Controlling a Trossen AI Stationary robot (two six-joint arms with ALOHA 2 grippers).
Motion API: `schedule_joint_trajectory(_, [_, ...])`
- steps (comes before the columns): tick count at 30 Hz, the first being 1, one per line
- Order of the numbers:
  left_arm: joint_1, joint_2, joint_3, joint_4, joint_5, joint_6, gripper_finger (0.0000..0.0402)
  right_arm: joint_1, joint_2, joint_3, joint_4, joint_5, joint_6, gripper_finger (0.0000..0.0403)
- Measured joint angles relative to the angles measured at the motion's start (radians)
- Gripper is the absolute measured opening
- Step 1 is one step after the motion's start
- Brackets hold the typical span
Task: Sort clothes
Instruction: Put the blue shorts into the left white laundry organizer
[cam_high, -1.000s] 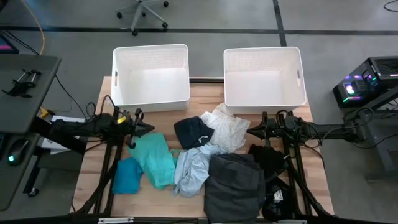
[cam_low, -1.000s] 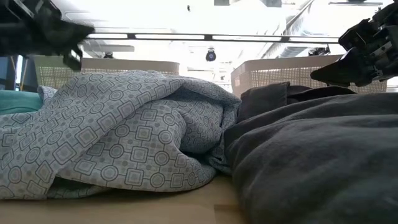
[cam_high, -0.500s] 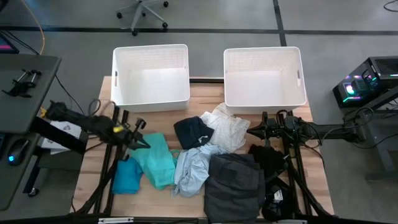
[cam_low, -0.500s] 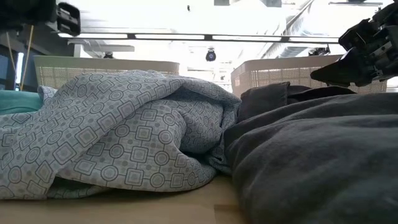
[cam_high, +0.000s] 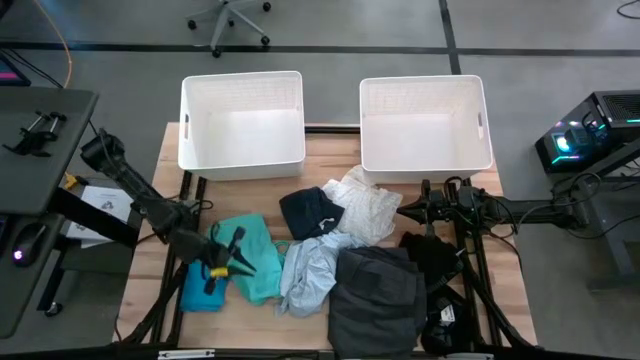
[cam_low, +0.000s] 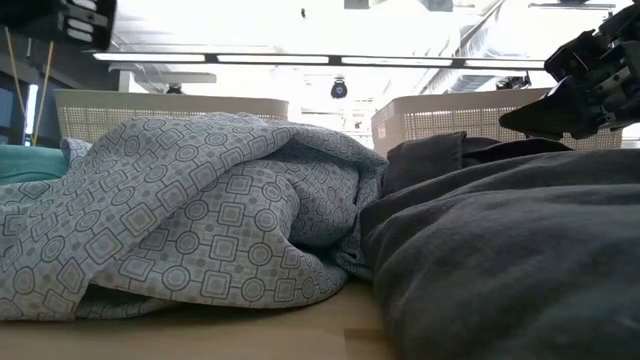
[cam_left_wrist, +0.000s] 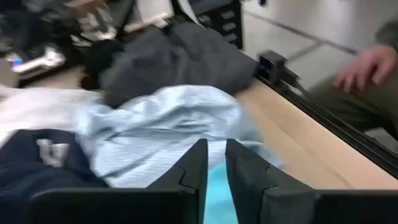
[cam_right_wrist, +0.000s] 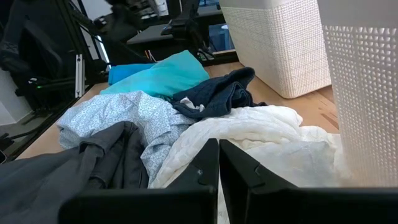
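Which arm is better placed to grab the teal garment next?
Left. The left gripper hovers right over the teal garment, while the right gripper waits across the pile by the white garment.

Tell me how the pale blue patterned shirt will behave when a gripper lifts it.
The pale blue shirt lies crumpled in soft folds, so it will likely droop and unfurl rather than hold its shape. Its thin cloth suggests it is light. It lies against the grey garment and the teal one, so a pull may drag those along.

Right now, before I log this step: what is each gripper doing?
Left gripper: fingers nearly shut, holding nothing, over the teal garment.
Right gripper: fingers shut, empty, beside the white garment.
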Motion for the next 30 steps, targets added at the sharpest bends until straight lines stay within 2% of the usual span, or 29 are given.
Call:
schedule_joint_trajectory(5, [-0.053,0.113,0.090,-0.059,-0.022,-0.110,0.0106,0.000,0.000,0.000,0.000,0.000,0.000,0.0000])
schedule_joint_trajectory(9, [-0.057,0.163,0.149,-0.201,-0.029,-0.258,0.0159,0.000,0.000,0.000,0.000,0.000,0.000,0.0000])
schedule_joint_trajectory(12, [-0.052,0.188,0.160,-0.319,-0.033,-0.326,0.0199,0.000,0.000,0.000,0.000,0.000,0.000,0.0000])
schedule_joint_trajectory(16, [-0.027,0.225,0.156,-0.391,-0.058,-0.431,0.0236,0.000,0.000,0.000,0.000,0.000,0.000,0.0000])
schedule_joint_trajectory(21, [0.007,0.289,0.082,-0.345,-0.132,-0.520,0.0254,0.000,0.000,0.000,0.000,0.000,0.000,0.0000])
schedule_joint_trajectory(27, [0.043,0.392,-0.023,-0.127,-0.111,-0.493,0.0255,0.000,0.000,0.000,0.000,0.000,0.000,0.0000])
schedule_joint_trajectory(30, [0.055,0.453,-0.031,-0.092,-0.109,-0.487,0.0245,0.000,0.000,0.000,0.000,0.000,0.000,0.0000])
